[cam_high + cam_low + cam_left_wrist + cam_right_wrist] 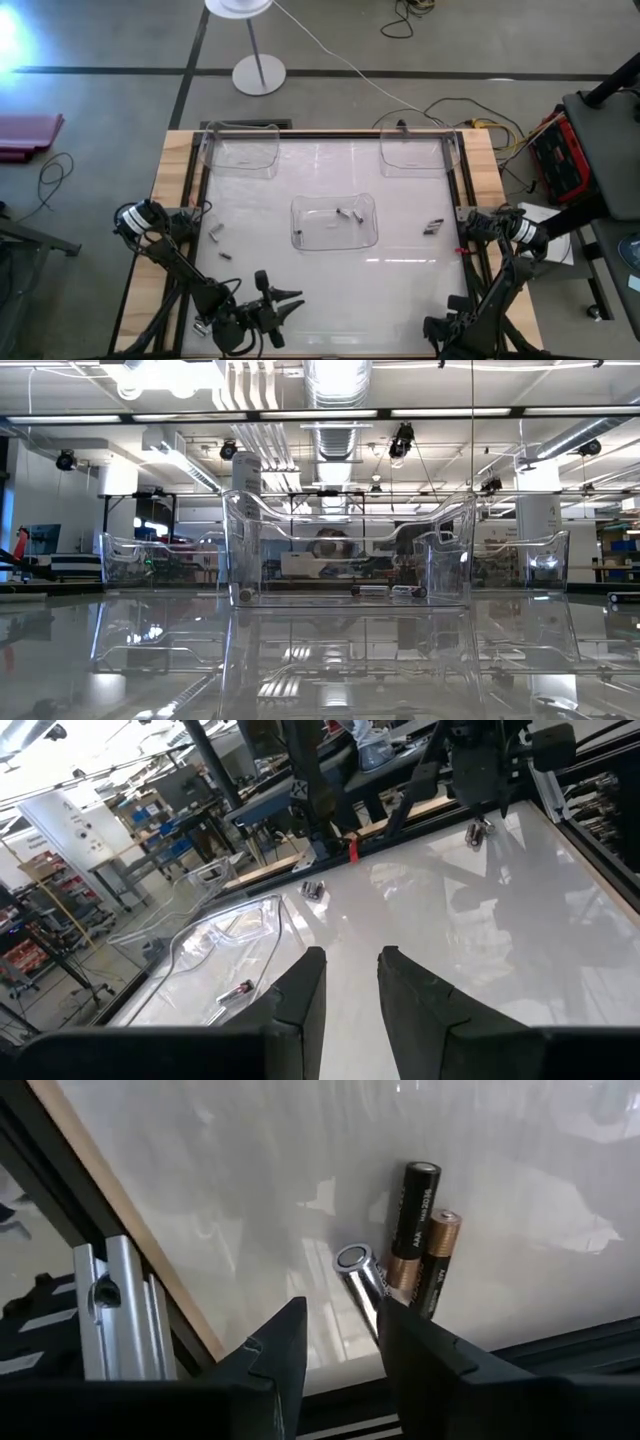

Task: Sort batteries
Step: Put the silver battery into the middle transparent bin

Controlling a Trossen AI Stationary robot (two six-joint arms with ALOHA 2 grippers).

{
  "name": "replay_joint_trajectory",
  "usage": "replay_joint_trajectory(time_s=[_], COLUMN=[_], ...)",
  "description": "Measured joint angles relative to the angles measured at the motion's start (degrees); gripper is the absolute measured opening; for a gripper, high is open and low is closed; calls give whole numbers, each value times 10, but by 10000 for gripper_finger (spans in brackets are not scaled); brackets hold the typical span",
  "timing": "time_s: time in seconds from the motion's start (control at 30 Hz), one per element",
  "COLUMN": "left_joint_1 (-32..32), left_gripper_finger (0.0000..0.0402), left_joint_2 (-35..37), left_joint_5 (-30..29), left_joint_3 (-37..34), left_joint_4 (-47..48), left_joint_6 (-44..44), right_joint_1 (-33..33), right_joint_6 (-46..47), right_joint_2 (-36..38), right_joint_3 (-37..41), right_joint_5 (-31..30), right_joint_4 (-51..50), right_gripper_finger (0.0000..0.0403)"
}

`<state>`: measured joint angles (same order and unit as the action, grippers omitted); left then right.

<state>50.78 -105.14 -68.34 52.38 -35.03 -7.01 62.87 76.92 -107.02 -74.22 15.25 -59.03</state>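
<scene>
Small batteries lie in groups on the white table. Several lie at the left [215, 232], a few at the right [432, 227], and a few inside the clear middle tray [345, 213] [400, 591]. My right gripper [340, 1345] hovers open at the near right edge. It is just over three batteries: a silvery one [358, 1278] and two black-and-copper ones [417, 1220]. The silvery battery's near end lies beside one finger. My left gripper [350, 990] [285, 305] stands open over bare table at the near left, with nothing between its fingers. My right gripper comes slanting down at the silvery battery's near end [374, 1312], which lies flat on the table next to one finger [420, 1355]. Whether that finger touches the battery, I cannot tell.
Two more clear trays stand at the far edge, one left [240, 150] and one right [415, 150]. The middle tray [335, 222] sits at the table's centre. A wooden and metal frame [110, 1290] runs close beside my right gripper. There is free room along the near half.
</scene>
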Motion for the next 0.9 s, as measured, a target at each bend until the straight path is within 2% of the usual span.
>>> replay_joint_trajectory(time_s=[0.43,0.9], left_joint_1=[0,0], left_gripper_finger=[76,76], left_joint_2=[0,0], left_joint_5=[-1,-1], left_joint_3=[0,0], left_joint_4=[1,3], left_joint_6=[0,0], right_joint_1=[0,0], right_joint_6=[18,-25], right_joint_2=[1,1], right_joint_3=[36,40], right_joint_5=[2,2], right_joint_4=[58,61], right_gripper_finger=[139,73])
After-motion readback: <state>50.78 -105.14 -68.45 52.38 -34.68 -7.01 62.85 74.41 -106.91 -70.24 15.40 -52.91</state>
